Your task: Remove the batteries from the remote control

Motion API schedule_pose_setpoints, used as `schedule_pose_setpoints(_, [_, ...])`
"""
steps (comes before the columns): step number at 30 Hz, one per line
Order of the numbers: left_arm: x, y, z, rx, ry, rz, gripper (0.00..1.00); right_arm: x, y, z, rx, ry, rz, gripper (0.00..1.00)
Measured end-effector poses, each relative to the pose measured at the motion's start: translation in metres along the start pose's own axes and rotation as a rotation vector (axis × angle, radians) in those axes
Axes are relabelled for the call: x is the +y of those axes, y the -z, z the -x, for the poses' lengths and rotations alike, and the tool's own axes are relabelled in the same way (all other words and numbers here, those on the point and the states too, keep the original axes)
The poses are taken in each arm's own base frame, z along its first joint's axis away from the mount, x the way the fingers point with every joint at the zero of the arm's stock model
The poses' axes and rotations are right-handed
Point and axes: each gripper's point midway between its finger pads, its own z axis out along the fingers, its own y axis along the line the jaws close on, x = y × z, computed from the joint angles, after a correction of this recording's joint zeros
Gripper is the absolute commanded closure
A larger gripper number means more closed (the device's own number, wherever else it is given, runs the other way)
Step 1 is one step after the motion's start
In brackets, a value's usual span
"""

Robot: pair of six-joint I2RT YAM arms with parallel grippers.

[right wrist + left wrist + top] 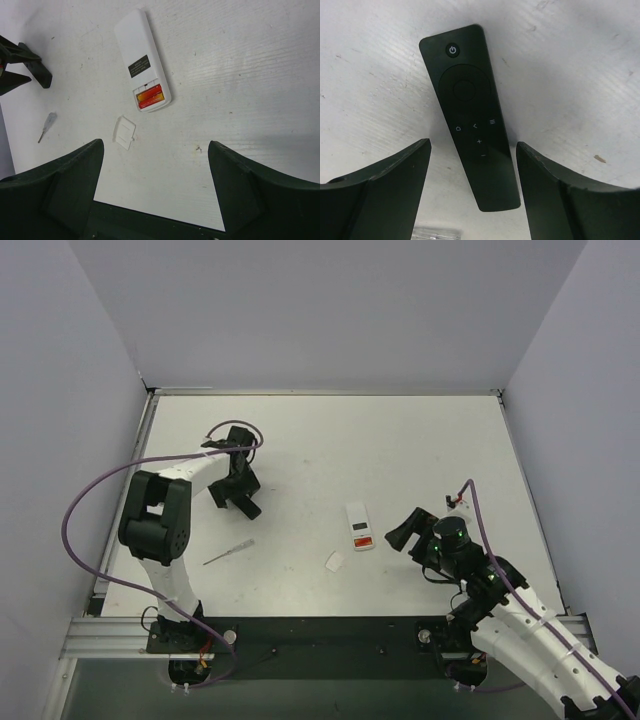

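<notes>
A slim black remote (470,115) lies face up on the white table, buttons showing. My left gripper (473,145) is open, its fingers on either side of the remote's lower end and not touching it. In the top view the left gripper (240,498) covers part of that remote. No dark stubby batteries show in any view. A white remote (360,525) lies back up at mid table, its compartment open with red and orange inside (151,96). My right gripper (408,526) is open and empty just right of it, and hovers over bare table in the right wrist view (156,145).
A small white square cover (335,561) lies near the white remote and also shows in the right wrist view (124,132). A thin clear-handled tool (230,552) lies left of centre. Grey walls enclose the table; a black strip runs along its near edge.
</notes>
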Motion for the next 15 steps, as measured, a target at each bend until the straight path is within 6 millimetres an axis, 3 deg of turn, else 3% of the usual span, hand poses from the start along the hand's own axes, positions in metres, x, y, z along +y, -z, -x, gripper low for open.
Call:
schedule_pose_setpoints(8, [0.0028,-0.0092,-0.0054,0.027,0.035,-0.015,0.35,0.0019,0.0020,0.0020,-0.010,-0.001,0.013,0.21])
schedule_pose_setpoints(11, [0.0025,-0.0099,-0.0051,0.028,0.036,-0.021,0.53,0.0017,0.0020,0.0019,-0.010,0.002,0.012,0.21])
schedule_pose_setpoints(12, [0.0031,-0.0097,-0.0052,0.030,0.032,-0.024,0.62,0.0016,0.0019,0.0018,-0.010,0.002,0.012,0.21])
schedule_pose_setpoints(15, [0.0033,-0.0085,-0.0056,0.044,0.029,-0.040,0.77,0.0010,0.0011,0.0011,-0.006,0.010,0.009,0.20])
